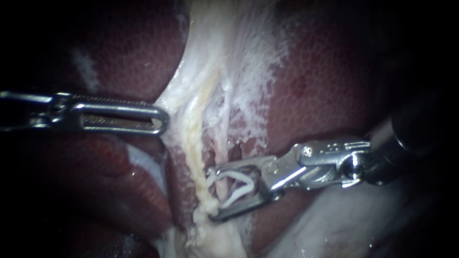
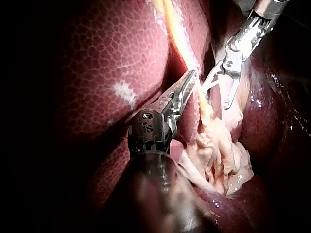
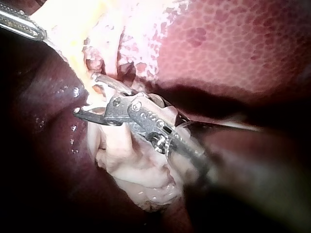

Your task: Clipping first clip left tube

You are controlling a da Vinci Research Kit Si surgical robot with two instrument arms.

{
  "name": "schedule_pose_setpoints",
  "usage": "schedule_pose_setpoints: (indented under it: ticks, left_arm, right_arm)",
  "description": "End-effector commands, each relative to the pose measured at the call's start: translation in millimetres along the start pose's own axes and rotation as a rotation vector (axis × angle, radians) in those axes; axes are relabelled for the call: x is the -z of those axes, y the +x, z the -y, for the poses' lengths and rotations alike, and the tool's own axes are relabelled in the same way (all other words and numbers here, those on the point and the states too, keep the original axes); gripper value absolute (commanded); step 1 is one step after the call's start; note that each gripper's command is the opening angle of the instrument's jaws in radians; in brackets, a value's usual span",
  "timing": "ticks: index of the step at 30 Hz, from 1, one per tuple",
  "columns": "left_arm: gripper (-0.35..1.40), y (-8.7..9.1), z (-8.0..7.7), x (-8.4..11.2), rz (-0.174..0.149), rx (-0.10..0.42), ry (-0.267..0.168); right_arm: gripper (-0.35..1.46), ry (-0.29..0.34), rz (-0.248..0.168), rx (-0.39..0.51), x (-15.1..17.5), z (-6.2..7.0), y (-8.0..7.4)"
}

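Left instrument (image 1: 160, 119): jaws pinched pale tissue (image 1: 191, 102), drew it aside, seemingly to expose tube (image 1: 217, 155). Right instrument (image 1: 212, 193): jaws stood spread, carried unclosed white clip (image 1: 236, 185) with its open end at tube's edge.

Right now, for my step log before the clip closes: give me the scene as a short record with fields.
left instrument: slender metal, tip at the edge of the pale white membrane
right instrument: metal, jaws spread, holding the white V-shaped clip between them
pale yellowish tube: at the right jaw tips; inside the clip or not, cannot tell
clip state: open, not closed
background: dark red mottled liver
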Motion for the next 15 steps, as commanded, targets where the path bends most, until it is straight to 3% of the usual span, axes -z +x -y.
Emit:
schedule_pose_setpoints:
  ticks: [1, 15]
  left_arm:
    - [-0.35, 0.0, 0.0, 0.0, 0.000, 0.000, 0.000]
    - [-0.35, 0.0, 0.3, -0.1, 0.001, 0.000, -0.002]
  right_arm:
    - [0.56, 0.002, 0.001, 0.004, -0.1, 0.0, -0.1]
    - [0.55, -0.003, 0.004, 0.008, -0.7, -1.4, -1.2]
